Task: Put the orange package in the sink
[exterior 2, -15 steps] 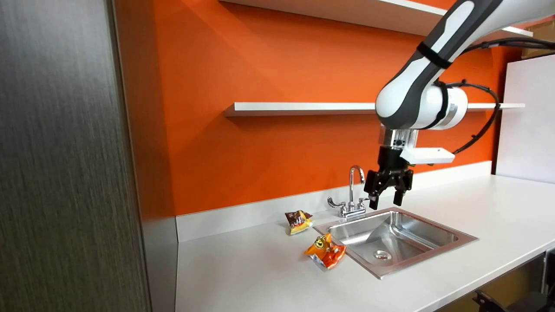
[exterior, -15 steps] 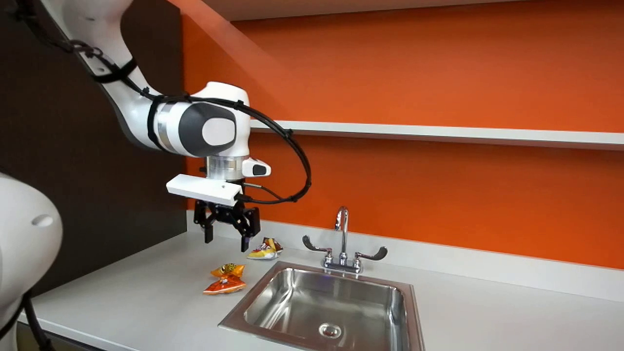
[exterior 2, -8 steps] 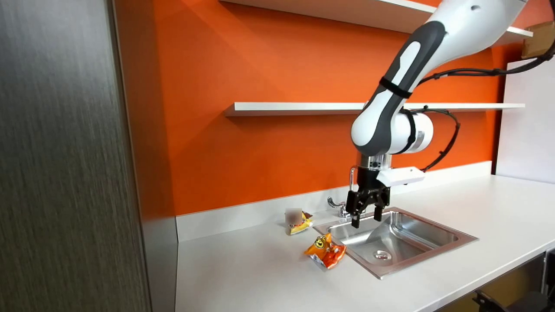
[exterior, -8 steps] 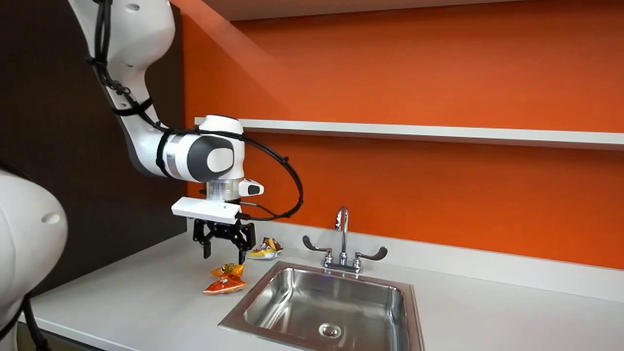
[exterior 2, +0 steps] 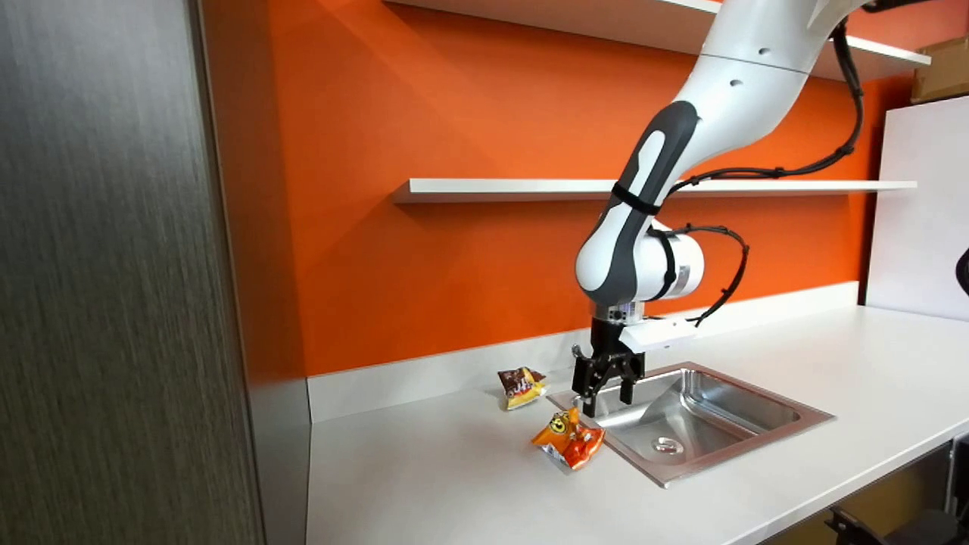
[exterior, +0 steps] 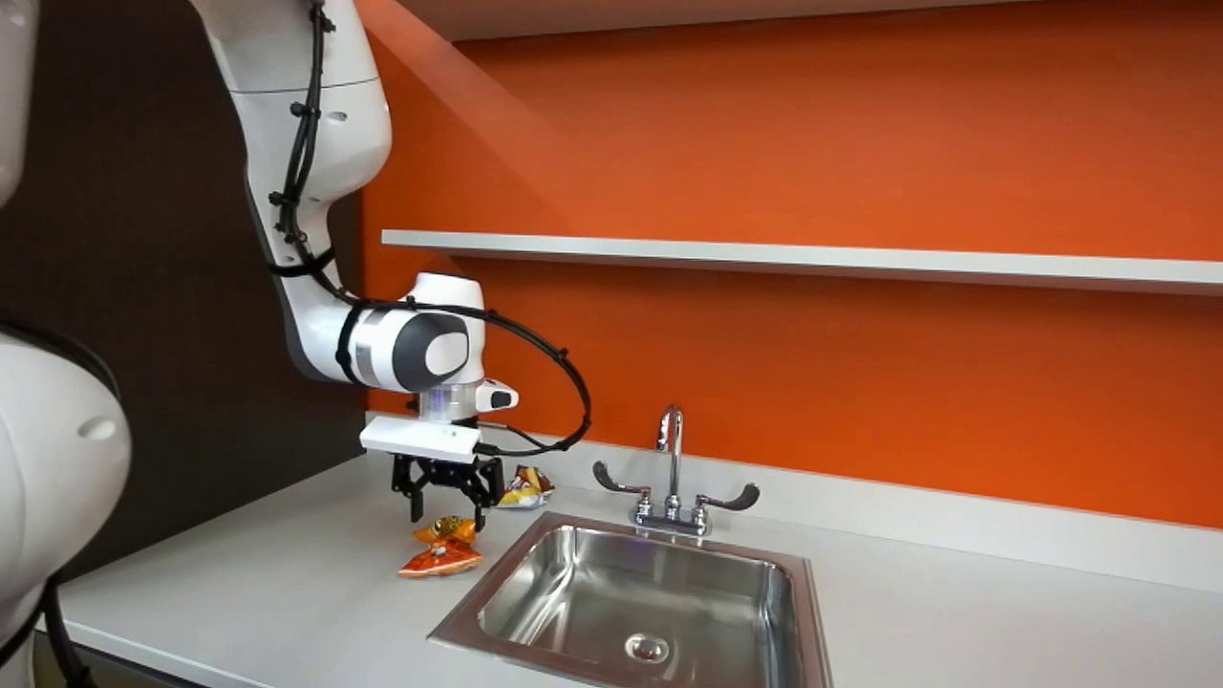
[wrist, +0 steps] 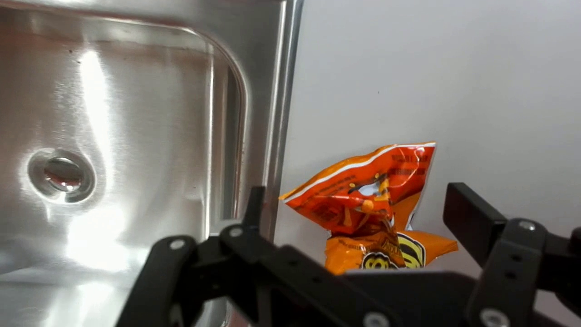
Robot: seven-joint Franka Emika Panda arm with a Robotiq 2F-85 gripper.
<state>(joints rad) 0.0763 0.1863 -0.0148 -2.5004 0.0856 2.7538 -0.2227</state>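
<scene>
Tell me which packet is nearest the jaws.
The orange package, beside the sink: in the wrist view it shows between the open jaws. The yellow-and-brown packet lies farther back, near the backsplash, and does not show there.

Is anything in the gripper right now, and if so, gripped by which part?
Nothing is held: the gripper is open, and the orange package lies on the counter below.

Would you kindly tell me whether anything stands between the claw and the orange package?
Nothing visible does: the claw hangs open, and the wrist view shows the orange package framed between its jaws. The yellow bag lies apart, nearer the wall.
</scene>
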